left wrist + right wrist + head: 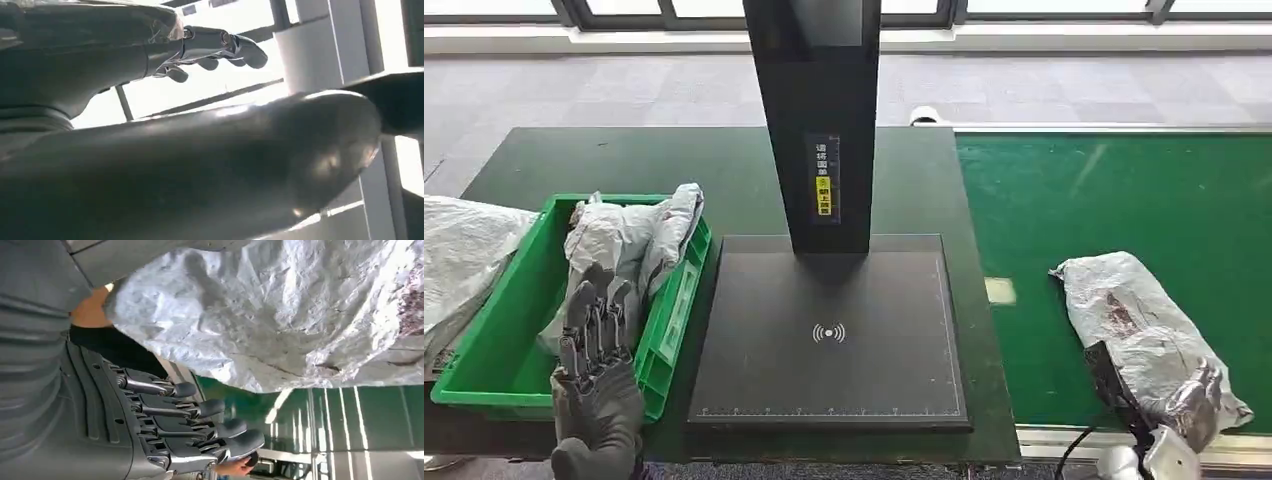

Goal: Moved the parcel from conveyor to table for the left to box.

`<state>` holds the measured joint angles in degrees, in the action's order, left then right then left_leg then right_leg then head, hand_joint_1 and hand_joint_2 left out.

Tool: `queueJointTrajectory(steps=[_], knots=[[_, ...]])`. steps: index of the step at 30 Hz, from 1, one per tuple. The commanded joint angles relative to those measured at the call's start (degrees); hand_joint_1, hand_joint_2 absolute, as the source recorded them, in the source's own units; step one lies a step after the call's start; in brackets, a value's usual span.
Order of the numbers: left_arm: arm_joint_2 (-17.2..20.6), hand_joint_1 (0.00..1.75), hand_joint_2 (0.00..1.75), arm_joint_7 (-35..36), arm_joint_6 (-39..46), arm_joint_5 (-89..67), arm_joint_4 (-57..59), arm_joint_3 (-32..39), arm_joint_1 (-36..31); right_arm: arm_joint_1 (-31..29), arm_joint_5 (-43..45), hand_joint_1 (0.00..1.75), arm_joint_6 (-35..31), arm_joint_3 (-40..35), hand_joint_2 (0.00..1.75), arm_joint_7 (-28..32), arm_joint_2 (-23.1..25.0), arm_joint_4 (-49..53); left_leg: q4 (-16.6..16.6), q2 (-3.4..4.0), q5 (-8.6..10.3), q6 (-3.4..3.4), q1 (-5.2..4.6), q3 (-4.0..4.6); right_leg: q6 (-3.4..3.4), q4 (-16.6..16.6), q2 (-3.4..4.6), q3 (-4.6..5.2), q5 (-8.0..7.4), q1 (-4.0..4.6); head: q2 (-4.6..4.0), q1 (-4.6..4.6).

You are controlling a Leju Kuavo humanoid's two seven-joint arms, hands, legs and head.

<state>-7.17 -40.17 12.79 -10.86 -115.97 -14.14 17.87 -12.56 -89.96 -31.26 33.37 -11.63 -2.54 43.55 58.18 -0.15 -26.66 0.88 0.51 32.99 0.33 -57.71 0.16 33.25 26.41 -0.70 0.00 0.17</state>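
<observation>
On the green conveyor belt [1124,190] at the robot's right lies the grey plastic-wrapped parcel [1139,325], its near end close to the belt's front edge. The right hand [165,430] sits just beside it, fingers apart and extended, holding nothing yet. The slack, crinkled wrap could slide or bunch under the fingers, so a shallow grasp might drop it short of the black scanner table [829,335]. The left hand [596,385] hovers open, fingers straight, over the green crate [674,310] of bagged parcels [624,240].
</observation>
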Motion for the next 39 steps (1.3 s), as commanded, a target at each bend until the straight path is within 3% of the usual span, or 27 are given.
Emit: queueJointTrajectory(steps=[1, 6, 10, 17, 18, 19, 25, 30, 34, 39], knots=[[4.5, 0.0, 0.0, 0.2, 3.9, 1.5, 5.7, -5.3, -2.3, -6.2, 0.1, 0.0, 4.4, -3.1, 1.75, -3.6, -5.7, -19.5, -0.1, -0.05, 0.06, -0.02, 0.0, -0.11, -0.02, 0.2, -0.08, -0.13, -0.04, 0.01, -0.02, 0.0], [5.2, 0.0, 0.0, 0.2, 5.3, 2.1, 5.6, -5.4, -1.7, -6.7, 0.0, 0.0, 7.5, -3.4, 1.75, -4.3, -5.9, -21.5, -0.2, -0.07, 0.05, -0.03, -0.01, -0.16, -0.03, 0.2, -0.1, -0.19, -0.04, 0.02, 0.0, 0.0], [6.1, 0.0, 0.0, 0.2, 3.7, 2.6, 6.5, -5.2, -2.6, -6.5, 0.0, 0.05, 19.6, -5.6, 1.75, -2.3, -5.2, -24.9, -0.2, -0.06, 0.08, -0.04, 0.01, -0.15, -0.02, 0.2, -0.09, -0.21, -0.08, 0.07, 0.0, 0.0], [6.1, 0.0, 0.0, 0.2, 3.7, 2.6, 6.7, -5.0, -2.7, -6.3, 0.1, 0.05, 19.4, -5.6, 1.75, -1.3, -5.1, -24.8, -0.1, 0.21, -0.25, -0.12, 0.07, -0.11, -0.05, 0.3, 0.12, -0.56, 0.35, 0.09, 0.0, 0.0], [6.1, 0.0, 0.0, 0.2, 3.7, 2.6, 6.7, -5.0, -2.7, -6.3, 0.1, 0.49, 19.4, -5.6, 1.75, -1.3, -5.1, -24.8, -0.1, 0.15, -0.23, -0.18, 0.1, -0.19, 0.1, 0.4, 0.05, -0.68, 0.35, 0.12, -0.02, 0.0], [5.6, 0.0, 0.0, 0.2, 3.4, 2.5, 6.8, -4.3, -2.4, -6.2, 1.1, 1.75, 18.2, -5.3, 1.75, 2.2, -4.3, -24.2, -0.2, 0.2, -0.22, -0.2, 0.08, -0.26, 0.08, 0.5, 0.09, -0.74, 0.34, 0.1, 0.0, 0.0], [3.1, 0.0, 0.0, 0.2, 0.4, 0.7, 4.9, -1.2, -0.2, -6.6, 3.2, 1.75, 10.6, -5.3, 1.75, 6.7, -1.3, -19.4, -0.1, 0.5, -0.32, -0.24, 0.16, -0.49, 0.21, 0.6, 0.46, -1.01, -0.04, 0.17, 0.0, 0.0], [0.6, 0.0, 0.0, 0.2, -1.4, -0.2, 4.0, 1.7, 0.5, -5.3, 8.0, 1.75, 7.9, -6.1, 1.75, 14.8, 0.8, -13.9, -0.1, 0.61, -0.45, -0.26, 0.18, -0.61, 0.22, 0.5, 0.55, -1.22, 0.02, 0.18, 0.0, 0.0], [-0.1, 0.0, 0.0, 0.2, -0.4, -1.2, 2.5, 1.8, 1.7, -4.2, 10.7, 1.75, 7.4, -8.6, 1.75, 17.4, 2.8, -9.2, -0.1, 0.61, -0.51, -0.2, 0.17, -0.64, 0.2, 0.5, 0.59, -1.2, 0.07, 0.17, 0.0, 0.0], [-0.3, 0.0, 0.0, 0.2, 2.1, -1.2, 1.0, 1.4, 3.0, 0.3, 20.1, 1.75, 5.2, -12.5, 1.75, 21.7, 6.4, 3.8, -0.2, 0.56, -0.47, -0.18, 0.15, -0.53, 0.13, 0.5, 0.49, -1.06, 0.09, 0.21, 0.0, 0.0]])
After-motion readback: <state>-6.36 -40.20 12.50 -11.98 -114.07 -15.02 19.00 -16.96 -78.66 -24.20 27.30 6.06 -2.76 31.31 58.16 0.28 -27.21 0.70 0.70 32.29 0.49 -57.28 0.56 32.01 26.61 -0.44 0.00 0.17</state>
